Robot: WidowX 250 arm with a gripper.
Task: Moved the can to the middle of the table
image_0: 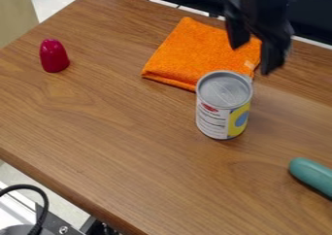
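So, one can (222, 108), one orange cloth (191, 54).

Orange cloth (188, 52), upright crimson dome (54, 56), teal rounded object (312, 175), black cable (44, 207)

The gripper (254, 58) is blurred, its arm cut off above; it and the can (222, 112) hide bits of the cloth (185, 54); the teal thing (312, 175) runs past the right edge; the can's fine print is illegible.
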